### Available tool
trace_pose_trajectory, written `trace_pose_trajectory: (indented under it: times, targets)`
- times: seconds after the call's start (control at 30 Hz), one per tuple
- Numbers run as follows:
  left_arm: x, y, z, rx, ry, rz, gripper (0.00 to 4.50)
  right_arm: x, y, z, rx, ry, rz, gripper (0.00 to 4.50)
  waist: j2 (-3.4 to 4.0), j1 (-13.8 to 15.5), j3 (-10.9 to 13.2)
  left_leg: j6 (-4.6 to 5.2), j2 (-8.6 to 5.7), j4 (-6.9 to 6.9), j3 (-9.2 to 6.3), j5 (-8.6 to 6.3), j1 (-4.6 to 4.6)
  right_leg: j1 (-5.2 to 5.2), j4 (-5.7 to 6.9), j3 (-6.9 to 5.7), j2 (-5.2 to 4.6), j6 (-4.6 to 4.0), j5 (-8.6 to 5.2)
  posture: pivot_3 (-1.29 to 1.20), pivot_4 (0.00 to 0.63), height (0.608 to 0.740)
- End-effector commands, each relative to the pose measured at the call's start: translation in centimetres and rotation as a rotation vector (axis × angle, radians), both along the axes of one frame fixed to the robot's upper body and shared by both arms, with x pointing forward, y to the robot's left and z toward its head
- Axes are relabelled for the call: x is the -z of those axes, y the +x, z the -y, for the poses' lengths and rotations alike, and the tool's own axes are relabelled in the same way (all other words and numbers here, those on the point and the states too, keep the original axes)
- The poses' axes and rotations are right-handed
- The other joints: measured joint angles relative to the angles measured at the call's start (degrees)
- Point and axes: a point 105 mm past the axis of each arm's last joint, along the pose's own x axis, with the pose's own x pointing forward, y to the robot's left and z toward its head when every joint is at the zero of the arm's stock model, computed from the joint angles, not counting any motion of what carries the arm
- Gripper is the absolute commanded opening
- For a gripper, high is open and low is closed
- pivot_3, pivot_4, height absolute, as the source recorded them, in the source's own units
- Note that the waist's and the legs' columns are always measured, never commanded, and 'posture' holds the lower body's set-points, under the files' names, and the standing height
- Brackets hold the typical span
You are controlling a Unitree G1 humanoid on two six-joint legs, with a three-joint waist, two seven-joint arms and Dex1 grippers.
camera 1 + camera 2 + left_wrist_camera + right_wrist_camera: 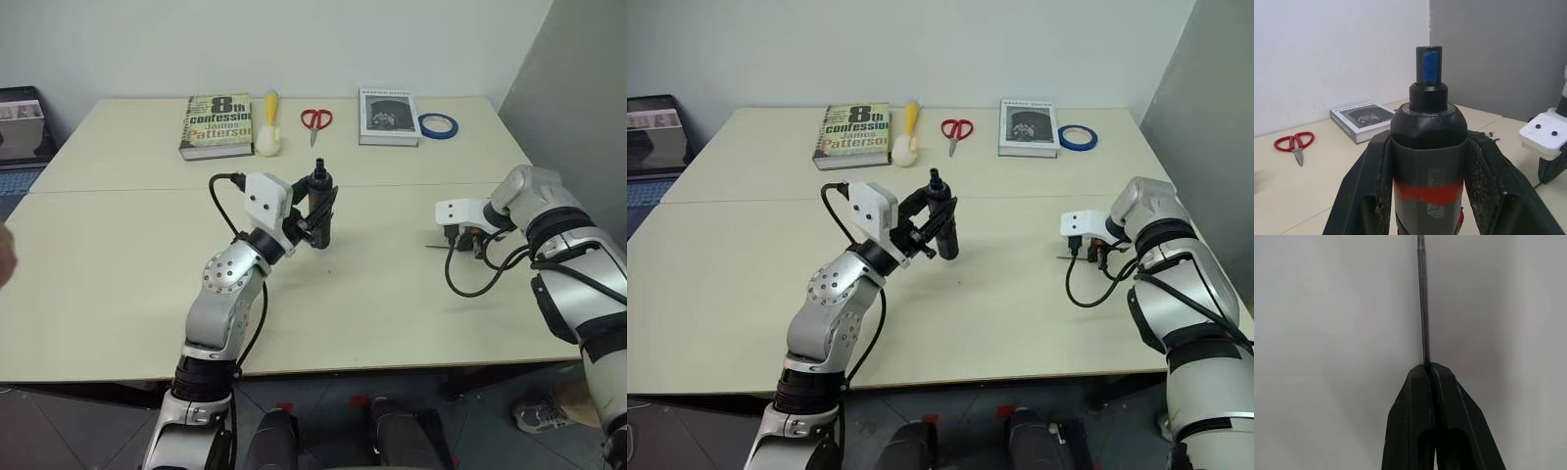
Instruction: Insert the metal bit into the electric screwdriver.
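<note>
The electric screwdriver [319, 199] stands upright above the middle of the table, a black body with a red band [1427, 192] and its open tip [1428, 66] pointing up. My left gripper [317, 221] is shut on its body, one finger [1364, 186] on each side. Over at the right, my right gripper [470, 243] points down at the tabletop. It is shut on one end of the metal bit [1422, 298], a thin dark rod that sticks straight out from the pinched fingertips [1418, 382] along the table.
Along the far edge of the table [118, 294] lie a paperback book [216, 125], a yellow-handled brush [270, 122], red scissors [315, 119], a second book [389, 117] and a blue tape roll [438, 125]. A person's shoe [537, 416] shows below the right corner.
</note>
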Motion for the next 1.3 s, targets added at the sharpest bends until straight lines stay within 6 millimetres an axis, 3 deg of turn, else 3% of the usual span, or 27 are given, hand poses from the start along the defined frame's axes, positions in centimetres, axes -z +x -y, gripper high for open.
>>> trace_pose_trajectory:
  times: [0.03, 0.27, 0.4, 0.53, 0.73, 0.9, 1.13, 1.3]
  targets:
    - [-2.1, -0.3, 0.5, 0.021, -0.014, 0.085, 1.65, -3.4, 1.0, -1.0, 0.0, 0.118, 0.101, 0.0, 0.01, 0.0, 0.0, 0.0, 0.0, -0.01, 0.0, 0.0, 0.0, 0.0, 0.0, 0.0, 0.0, 0.0, 0.0, 0.0, 0.15, 0.74]
    - [-2.1, 0.4, 0.4, 0.012, -0.039, 0.08, 1.65, -6.1, 1.2, -4.0, -0.143, 0.338, 0.195, 0.0, 0.01, 0.0, 0.0, 0.0, 0.0, -0.14, 0.0, 0.0, -0.02, -0.04, -0.04, -0.01, 0.0, -0.1, -0.02, 0.0, 0.15, 0.74]
    - [-2.0, 0.6, 0.8, 0.044, -0.043, 0.074, 1.65, -7.4, 0.7, -5.1, -0.223, 0.429, 0.241, 0.0, 0.01, 0.3, 0.0, 0.0, 0.0, -0.14, -0.01, 0.0, -0.05, -0.04, -0.07, -0.02, 0.0, -0.08, -0.02, 0.0, 0.15, 0.74]
    - [-2.1, 0.9, 1.2, 0.061, -0.044, 0.073, 1.65, -10.0, -0.5, -6.2, -0.22, 0.605, 0.357, 0.0, 0.01, 0.5, 0.0, 0.0, -0.01, -0.12, -0.04, 0.0, -0.09, -0.04, -0.06, -0.03, -0.01, -0.09, -0.01, 0.0, 0.15, 0.74]
    - [-2.1, 1.3, 1.5, 0.066, -0.05, 0.073, 1.65, -12.6, -4.1, -7.0, -0.07, 0.917, 0.524, 0.0, 0.01, 1.1, 0.0, 0.0, -0.01, -0.12, -0.1, 0.0, -0.11, -0.05, -0.07, -0.06, -0.01, -0.07, -0.04, 0.0, 0.15, 0.74]
    - [-1.8, 1.7, 1.6, 0.073, -0.053, 0.065, 1.65, -13.4, -6.4, -7.7, 0.096, 1.168, 0.604, 0.0, 0.01, 1.2, 0.0, 0.0, -0.01, -0.1, -0.08, 0.0, -0.09, -0.05, -0.04, -0.06, 0.0, -0.03, -0.06, 0.0, 0.15, 0.74]
    - [-1.2, 2.0, 2.6, 0.114, -0.04, 0.054, 1.65, -14.9, -7.1, -8.8, 0.315, 1.496, 0.633, 0.0, 0.0, 1.3, 0.0, 0.03, 0.0, -0.08, -0.1, 0.03, -0.08, -0.04, 0.0, -0.06, 0.02, -0.01, -0.04, 0.0, 0.15, 0.74]
    - [-0.6, 2.0, 3.0, 0.127, -0.022, 0.048, 1.65, -15.0, -7.2, -9.5, 0.367, 1.544, 0.623, 0.0, 0.0, 1.4, 0.0, 0.03, 0.0, -0.12, -0.1, 0.02, -0.14, -0.05, -0.07, -0.07, 0.02, -0.05, -0.06, 0.0, 0.15, 0.74]
